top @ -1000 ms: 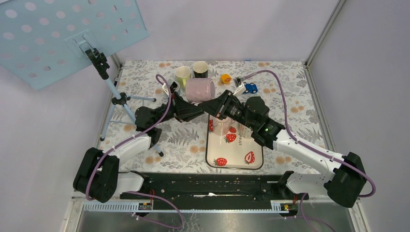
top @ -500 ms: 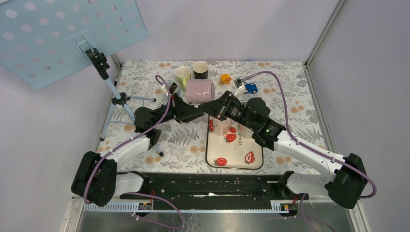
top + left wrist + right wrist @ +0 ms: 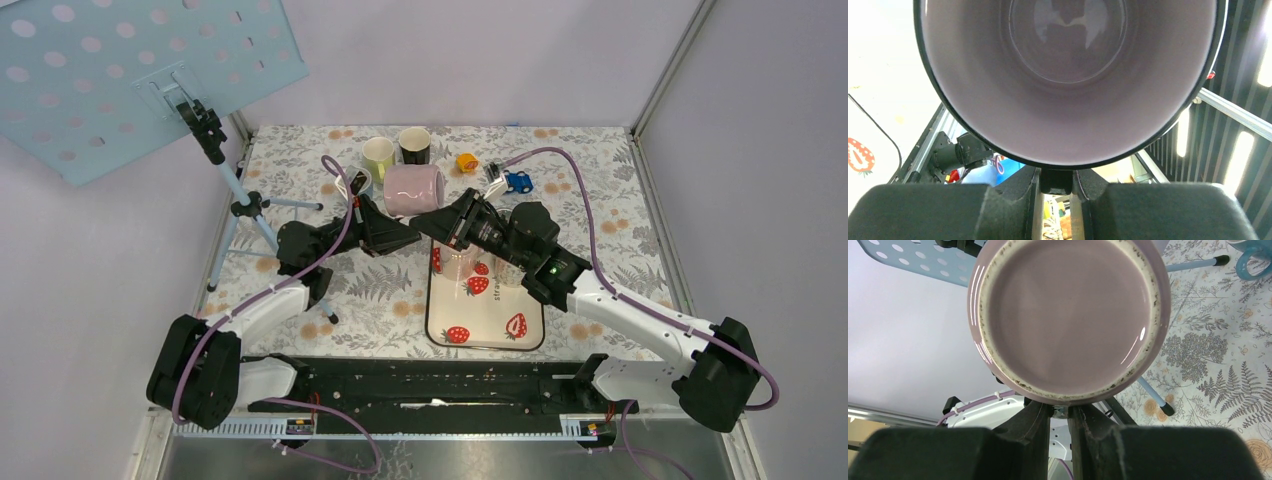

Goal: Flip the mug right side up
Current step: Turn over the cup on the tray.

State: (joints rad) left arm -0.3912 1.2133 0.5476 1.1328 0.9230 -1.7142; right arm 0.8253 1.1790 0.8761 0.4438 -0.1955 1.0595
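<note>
The mug lies sideways, the left gripper clamped tight on its handle and the right gripper on it too, with the handle hidden and the fingertips barely visible.

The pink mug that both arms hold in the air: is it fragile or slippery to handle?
Probably slippery: the pink mug has a glossy glaze with bright reflections, and the left fingers pinch only its handle. Likely stiff but fragile, as it looks ceramic. Lying on its side, it might roll if set down so.
</note>
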